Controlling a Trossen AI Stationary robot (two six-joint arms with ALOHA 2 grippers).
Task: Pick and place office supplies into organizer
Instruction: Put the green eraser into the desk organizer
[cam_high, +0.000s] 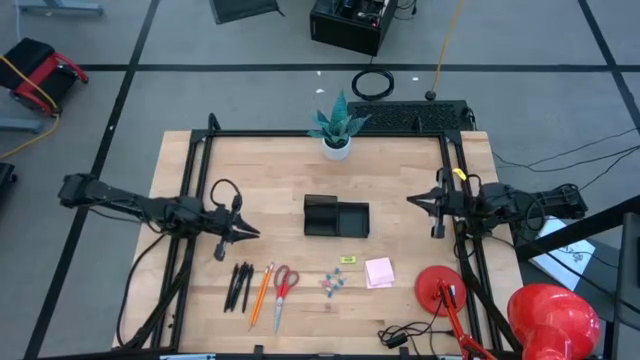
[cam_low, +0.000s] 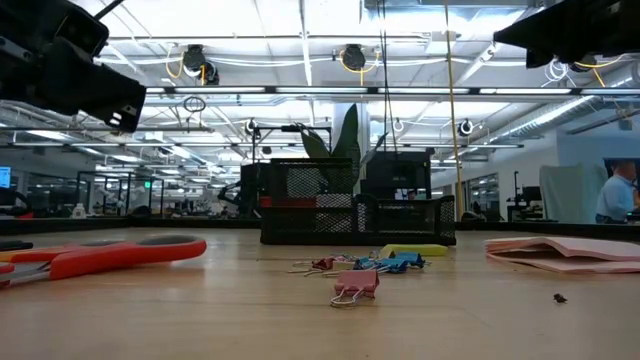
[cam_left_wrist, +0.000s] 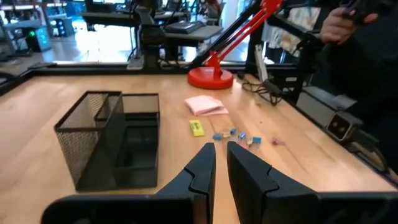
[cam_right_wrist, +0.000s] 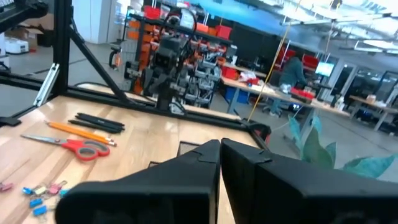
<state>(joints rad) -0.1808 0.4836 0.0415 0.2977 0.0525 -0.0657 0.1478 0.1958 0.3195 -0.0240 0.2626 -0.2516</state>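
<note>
The black mesh organizer stands at the table's middle, with nothing in it that I can see in the left wrist view. Along the near edge lie black pens, two orange pencils, red-handled scissors, small clips, a yellow piece and a pink sticky-note pad. My left gripper hovers left of the organizer, pointing at it, its fingers nearly together on nothing. My right gripper hovers right of the organizer, shut and holding nothing.
A red desk lamp stands with its base at the near right and its head off the table's corner. Beside the base lies a cable. A potted plant stands at the far edge. A person is beyond the right side.
</note>
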